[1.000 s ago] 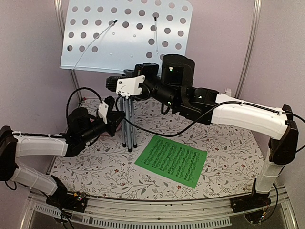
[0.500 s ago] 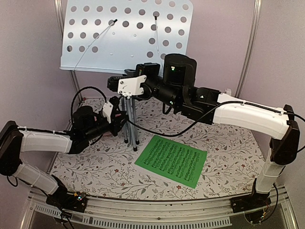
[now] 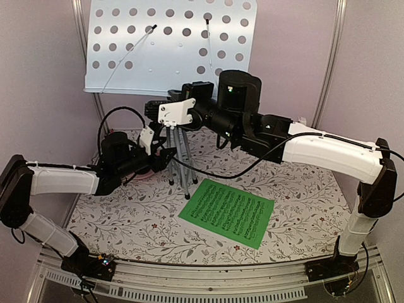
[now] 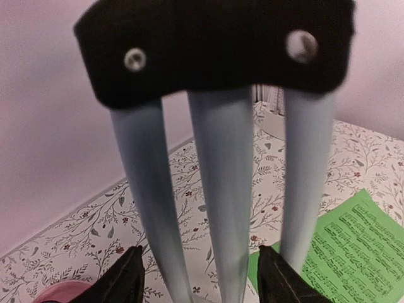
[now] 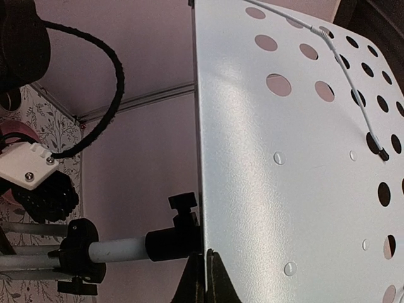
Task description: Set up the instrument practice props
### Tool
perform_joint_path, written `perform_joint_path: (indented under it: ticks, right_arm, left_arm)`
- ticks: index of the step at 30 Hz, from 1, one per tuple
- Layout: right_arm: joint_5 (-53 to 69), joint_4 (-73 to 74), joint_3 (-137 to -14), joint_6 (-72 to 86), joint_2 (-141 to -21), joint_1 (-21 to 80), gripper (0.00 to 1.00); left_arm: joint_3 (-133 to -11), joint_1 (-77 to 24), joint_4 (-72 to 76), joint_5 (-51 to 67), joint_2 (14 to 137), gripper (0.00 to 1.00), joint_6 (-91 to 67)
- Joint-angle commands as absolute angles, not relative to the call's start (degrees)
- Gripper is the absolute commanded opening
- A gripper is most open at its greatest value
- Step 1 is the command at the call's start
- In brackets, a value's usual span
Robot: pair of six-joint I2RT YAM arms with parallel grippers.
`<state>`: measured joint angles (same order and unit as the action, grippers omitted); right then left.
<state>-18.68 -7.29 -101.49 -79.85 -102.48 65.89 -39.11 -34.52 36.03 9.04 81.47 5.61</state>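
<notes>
The pale grey music stand's hole-punched desk point(image 3: 170, 47) stands high at the back, and its three legs point(image 3: 180, 161) reach down to the table. In the right wrist view my right gripper point(image 5: 207, 278) is shut on the lower edge of the desk point(image 5: 284, 158); from above it sits at the desk's underside point(image 3: 151, 108). My left gripper point(image 4: 202, 281) is open low at the legs point(image 4: 224, 208), with two of them between its fingers and a gap on each side. The green sheet of music point(image 3: 227, 213) lies flat to the right of the stand. The white sheet and metronome are out of view.
A pink plate point(image 4: 60, 293) lies on the flowered tablecloth point(image 3: 126, 221) left of the legs, beneath my left arm. Purple walls close in the back and sides. A black collar point(image 4: 214, 44) joins the legs at their top.
My left gripper has opened and moved right, up to the stand's legs. The desk has tipped more upright and the legs have shifted slightly right. My right gripper still holds the desk.
</notes>
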Motion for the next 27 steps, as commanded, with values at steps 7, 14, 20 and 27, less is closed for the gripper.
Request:
perform_joint_path:
  ticks: [7,14,20,27]
  right_arm:
    - [-15.7,-27.6,-105.6,-79.3,-94.5,64.4,0.00]
    - [-15.2,-28.2,-105.4,-79.9,-95.0,64.2,0.00]
    - [-14.6,-28.5,-105.6,-80.4,-94.9,64.2,0.00]
    - [-14.2,-28.5,-105.3,-80.4,-95.0,64.2,0.00]
  left_arm:
    - [-37.4,-31.1,36.5,18.0,77.1,0.62,4.8]
    - [-37.4,-27.9,33.7,16.6,75.1,0.58,5.7]
    - [-38.9,-27.1,30.0,17.5,75.8,0.53,8.3]
    - [-42.1,-27.4,31.1,16.8,80.5,0.36,7.3]
